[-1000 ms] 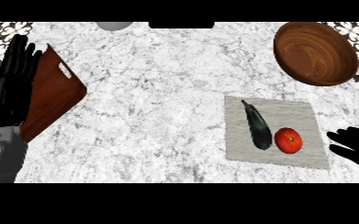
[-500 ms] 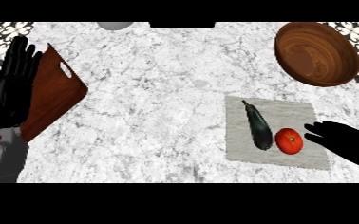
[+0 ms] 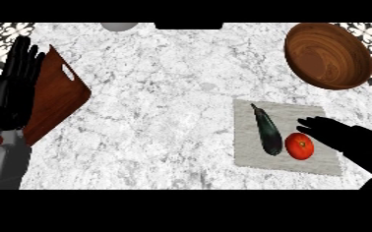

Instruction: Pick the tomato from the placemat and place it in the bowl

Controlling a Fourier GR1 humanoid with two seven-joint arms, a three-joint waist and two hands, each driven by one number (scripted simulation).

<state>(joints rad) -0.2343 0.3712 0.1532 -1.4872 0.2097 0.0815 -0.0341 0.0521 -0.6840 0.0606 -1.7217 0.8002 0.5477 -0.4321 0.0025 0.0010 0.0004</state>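
Little of the job was done, by my reckoning: the wooden bowl (image 3: 327, 55) at about two o'clock on the marble counter (image 3: 167, 103) held nothing, and the whole lift and carry remained. The brown cutting board (image 3: 56, 94) lay at nine o'clock, with the left hand (image 3: 19, 81) resting open at that edge, fingers up. The grey placemat (image 3: 291, 112) sat at four o'clock. The right hand (image 3: 341, 136) hovered over its right side, fingers spread and holding nothing, tips just beside the tomato. A dark eggplant (image 3: 267, 130) lay lengthwise just left of the tomato (image 3: 299, 146), close enough to crowd a grasp from that side. The path up to the bowl looked unobstructed.
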